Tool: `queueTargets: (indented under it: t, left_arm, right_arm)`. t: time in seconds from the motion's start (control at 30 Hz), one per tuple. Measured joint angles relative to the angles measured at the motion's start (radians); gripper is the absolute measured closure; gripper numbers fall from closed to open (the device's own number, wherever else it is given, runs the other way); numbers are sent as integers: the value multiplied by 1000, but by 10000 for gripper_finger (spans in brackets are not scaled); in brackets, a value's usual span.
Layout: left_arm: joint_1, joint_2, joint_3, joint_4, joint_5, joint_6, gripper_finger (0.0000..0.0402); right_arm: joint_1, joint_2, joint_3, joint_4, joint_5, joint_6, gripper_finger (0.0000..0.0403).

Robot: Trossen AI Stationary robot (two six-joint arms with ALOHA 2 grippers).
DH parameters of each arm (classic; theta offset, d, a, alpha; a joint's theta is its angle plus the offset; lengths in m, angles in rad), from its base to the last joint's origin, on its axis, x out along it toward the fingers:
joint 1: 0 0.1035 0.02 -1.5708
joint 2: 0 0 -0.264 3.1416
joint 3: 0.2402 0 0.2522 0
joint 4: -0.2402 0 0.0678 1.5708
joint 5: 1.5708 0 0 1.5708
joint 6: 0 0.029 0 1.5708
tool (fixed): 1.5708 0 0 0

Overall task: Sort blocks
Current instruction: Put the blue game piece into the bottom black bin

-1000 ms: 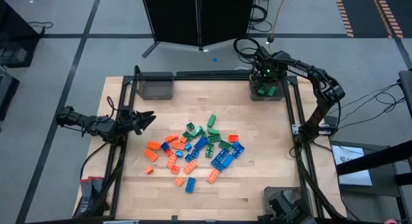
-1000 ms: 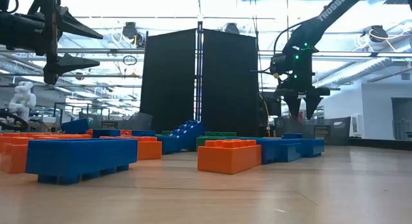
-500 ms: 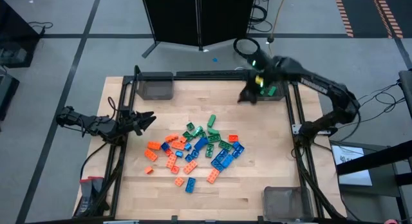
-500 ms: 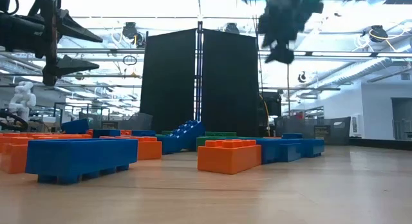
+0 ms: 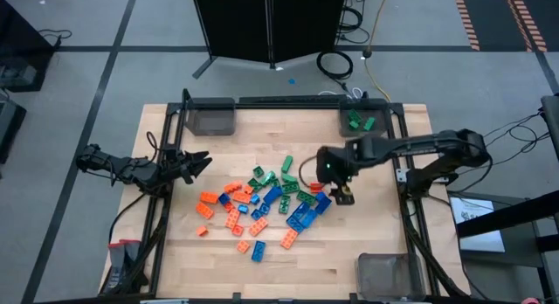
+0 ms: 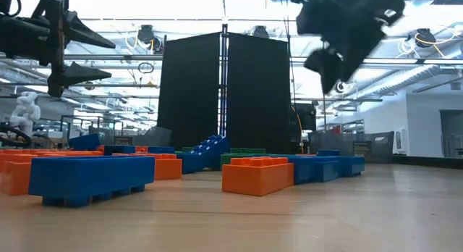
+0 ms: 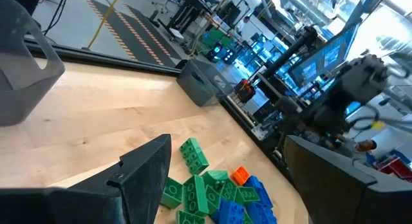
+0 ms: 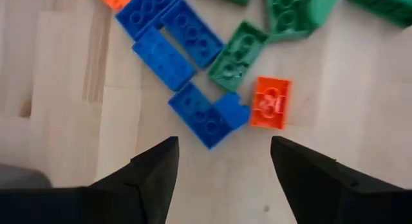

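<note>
- Since a second ago, our right gripper (image 5: 342, 196) has swung from the far-right bin (image 5: 360, 122) to the right edge of the blocks (image 5: 266, 202); its fingers (image 8: 308, 174) are parted and empty above a blue block (image 8: 207, 115) and an orange one (image 8: 270, 102).
- Our left gripper (image 5: 197, 162) waits wide open, empty, at the table's left side.
- We see a pale wooden table (image 5: 218, 260), with black panels (image 6: 226, 93) behind.
- Blocks are studded, orange, green and blue, clustered mid-table; some green ones lie in that bin.
- We count three grey bins.
</note>
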Motion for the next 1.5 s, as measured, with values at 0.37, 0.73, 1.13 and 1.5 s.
queueTargets:
  t: [0.37, 0.73, 1.13, 1.5]
  left_arm:
    - [0, 0, 0, -11, 0, -26, 98]
    - [0, 4, 0, -14, 0, -27, 98]
    - [0, 4, 0, -11, 0, -30, 98]
    - [0, 4, 0, -15, 0, -26, 98]
  right_arm:
    - [148, 55, -90, 248, 7, -70, 160]
    - [196, 234, -91, 260, 106, -171, 160]
    - [196, 361, -85, 261, 123, -153, 201]
    - [187, 305, -33, 207, 143, 82, 287]
